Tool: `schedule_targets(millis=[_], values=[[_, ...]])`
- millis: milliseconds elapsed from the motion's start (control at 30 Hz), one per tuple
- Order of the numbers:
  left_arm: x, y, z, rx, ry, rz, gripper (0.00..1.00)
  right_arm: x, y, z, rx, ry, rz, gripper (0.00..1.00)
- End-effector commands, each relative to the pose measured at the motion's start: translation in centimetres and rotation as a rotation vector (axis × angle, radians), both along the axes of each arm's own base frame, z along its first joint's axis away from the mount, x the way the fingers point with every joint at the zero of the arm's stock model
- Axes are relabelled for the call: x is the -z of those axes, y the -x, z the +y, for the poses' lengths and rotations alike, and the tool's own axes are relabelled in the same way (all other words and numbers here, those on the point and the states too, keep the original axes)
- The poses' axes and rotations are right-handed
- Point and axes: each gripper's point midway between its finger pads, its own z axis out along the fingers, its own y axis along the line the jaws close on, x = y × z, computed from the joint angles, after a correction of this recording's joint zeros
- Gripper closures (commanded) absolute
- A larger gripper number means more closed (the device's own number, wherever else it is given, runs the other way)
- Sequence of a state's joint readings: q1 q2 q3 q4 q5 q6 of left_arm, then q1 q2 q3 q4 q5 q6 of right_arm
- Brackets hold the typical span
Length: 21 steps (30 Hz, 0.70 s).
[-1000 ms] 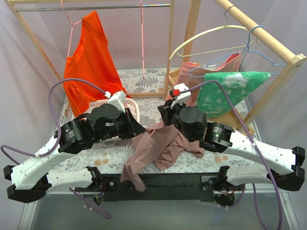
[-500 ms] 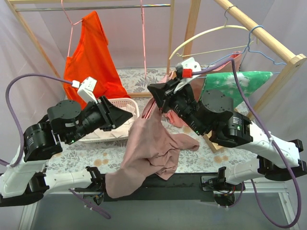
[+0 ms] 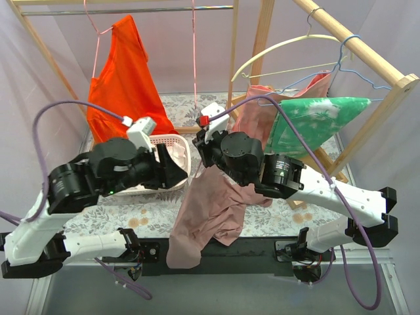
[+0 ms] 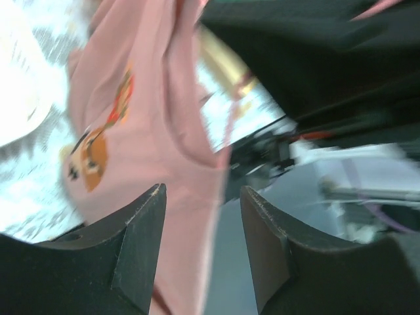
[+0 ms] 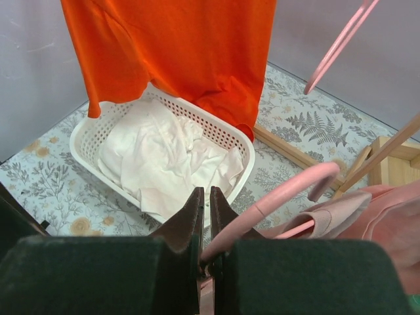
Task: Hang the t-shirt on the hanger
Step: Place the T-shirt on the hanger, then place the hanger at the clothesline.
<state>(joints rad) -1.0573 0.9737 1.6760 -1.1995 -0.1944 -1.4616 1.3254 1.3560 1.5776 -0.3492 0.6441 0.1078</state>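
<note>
The mauve-pink t-shirt [image 3: 210,210] hangs from my right gripper [image 3: 200,152] down over the table's front edge. In the right wrist view my right gripper [image 5: 206,191] is shut on the thin pink hanger [image 5: 282,193] just below its hook, and the shirt's collar [image 5: 335,216] is bunched on the hanger at the right. My left gripper [image 3: 180,172] is open and empty just left of the hanging shirt. In the left wrist view the shirt [image 4: 144,111] shows a small printed figure beyond the open left gripper [image 4: 202,190], apart from it.
A white basket [image 3: 185,152] of white clothes [image 5: 164,157] stands behind my left gripper. An orange shirt [image 3: 125,85] hangs back left. A cream hanger [image 3: 282,47], blue hanger [image 3: 357,69], salmon shirt [image 3: 256,115] and green garment [image 3: 315,121] hang on the right wooden rail [image 3: 354,39].
My right gripper lifted the hanger and shirt off the table, then came down and left a little. My left gripper moved left, then partly back right, closer to the hanging shirt.
</note>
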Motion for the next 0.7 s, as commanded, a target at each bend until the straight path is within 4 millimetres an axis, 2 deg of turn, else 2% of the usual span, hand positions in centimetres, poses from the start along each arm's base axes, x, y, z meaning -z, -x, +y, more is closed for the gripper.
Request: schedule_targets(millis=[0, 167, 267, 367, 467, 600, 667], values=[[4.4, 0.7, 0.5, 0.032, -0.123, 0.061, 0.52, -4.3, -1.1, -0.4, 0.011, -0.154, -0.01, 0.99], [5.7, 1.2, -1.4, 0.108, -0.12, 0.091, 0.49, -3.2, -1.4, 0.8, -0.012, -0.12, 0.006, 0.99], [6.3, 0.9, -1.5, 0.091, -0.136, 0.103, 0.49, -2.9, -1.7, 1.1, -0.004, -0.107, 0.008, 0.99], [5.2, 0.9, -1.4, 0.088, -0.088, 0.073, 0.49, -2.4, -1.9, 1.3, -0.004, -0.095, 0.016, 0.99], [4.6, 1.7, -1.6, 0.137, -0.042, 0.057, 0.5, -2.0, -1.9, 1.3, -0.006, -0.09, 0.021, 0.99], [7.0, 1.9, -2.1, 0.146, -0.084, 0.114, 0.54, -2.2, -2.1, 1.4, 0.001, -0.093, 0.017, 0.99], [7.6, 1.7, -1.9, 0.129, -0.096, 0.117, 0.56, -2.6, -2.0, 1.8, -0.01, -0.096, 0.012, 0.99]])
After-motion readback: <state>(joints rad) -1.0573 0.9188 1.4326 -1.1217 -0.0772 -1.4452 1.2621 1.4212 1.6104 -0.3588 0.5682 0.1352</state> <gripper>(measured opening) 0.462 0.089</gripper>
